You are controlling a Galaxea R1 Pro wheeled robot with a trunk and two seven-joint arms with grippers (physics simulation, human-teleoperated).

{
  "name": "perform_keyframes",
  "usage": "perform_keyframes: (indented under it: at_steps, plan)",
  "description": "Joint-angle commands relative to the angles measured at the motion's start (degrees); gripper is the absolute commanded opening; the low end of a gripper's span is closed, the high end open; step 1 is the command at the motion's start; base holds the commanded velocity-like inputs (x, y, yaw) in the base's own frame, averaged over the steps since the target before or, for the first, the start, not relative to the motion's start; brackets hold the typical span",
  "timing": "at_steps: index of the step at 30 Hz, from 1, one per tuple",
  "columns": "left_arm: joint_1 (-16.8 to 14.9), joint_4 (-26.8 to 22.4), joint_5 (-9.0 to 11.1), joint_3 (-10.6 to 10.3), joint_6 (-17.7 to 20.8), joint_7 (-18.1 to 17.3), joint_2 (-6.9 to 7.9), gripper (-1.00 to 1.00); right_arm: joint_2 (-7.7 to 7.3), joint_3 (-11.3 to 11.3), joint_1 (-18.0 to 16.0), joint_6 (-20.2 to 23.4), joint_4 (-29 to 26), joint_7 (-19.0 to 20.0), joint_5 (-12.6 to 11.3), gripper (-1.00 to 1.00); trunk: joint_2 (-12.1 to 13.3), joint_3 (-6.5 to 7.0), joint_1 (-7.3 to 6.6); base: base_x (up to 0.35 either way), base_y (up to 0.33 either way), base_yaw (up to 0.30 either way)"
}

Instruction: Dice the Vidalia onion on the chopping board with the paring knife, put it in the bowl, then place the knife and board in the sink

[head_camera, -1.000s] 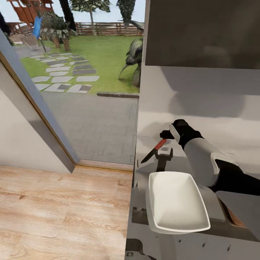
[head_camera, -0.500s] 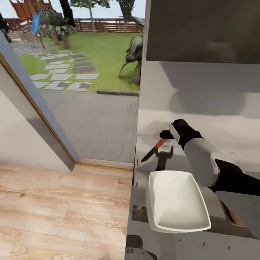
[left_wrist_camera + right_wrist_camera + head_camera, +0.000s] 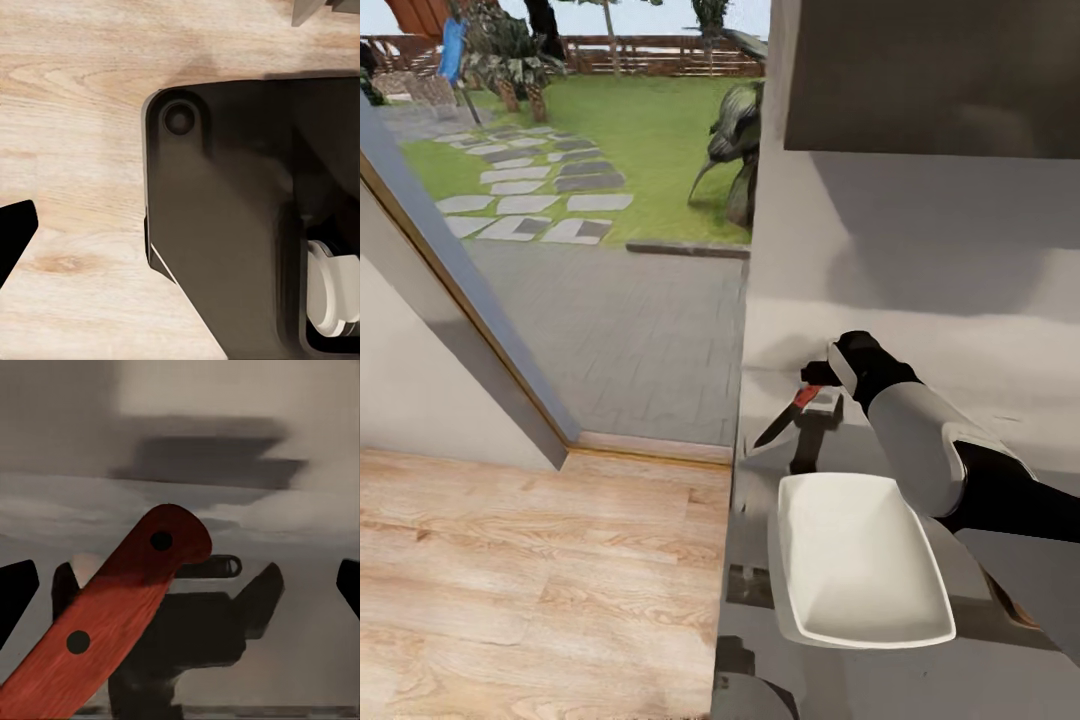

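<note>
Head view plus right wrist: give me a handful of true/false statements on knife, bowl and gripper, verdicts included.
1. The right gripper holds the paring knife. False: its fingers are wide open, not closed on the red handle.
2. The knife blade points toward the counter's left edge. True.
3. The white bowl holds diced onion. False: it looks empty.
4. The bowl lies nearer the robot than the knife. True.
5. The knife handle is blue. False: it is red with two dark rivets.
6. A closed wall stands left of the countertop. False: there is an opening onto a paved yard and lawn.
</note>
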Motion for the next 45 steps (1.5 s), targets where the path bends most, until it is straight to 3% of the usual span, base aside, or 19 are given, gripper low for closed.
perform_keyframes:
  at_steps: [1, 25, 45]
  plan:
    - [0.04, -0.12, 0.53, -0.52, -0.06, 0.2, 0.04, 1.0, 0.08, -0.47, -0.05, 0.23, 0.25, 0.01, 0.53, 1.0, -0.1, -0.17, 0.03, 0.034, 0.026, 0.0]
    - [0.04, 0.65, 0.53, -0.55, -0.06, 0.2, -0.02, 1.0, -0.27, -0.56, -0.05, 0.14, 1.38, 0.06, 0.61, 1.0, -0.1, -2.3, 0.03, 0.003, 0.002, 0.0]
    - [0.04, 0.67, 0.46, -0.57, -0.06, 0.2, -0.05, 1.0, -0.35, -0.56, -0.05, 0.14, 1.46, -0.02, 0.61, 1.0, -0.1, -2.41, 0.03, 0.0, 0.0, 0.0]
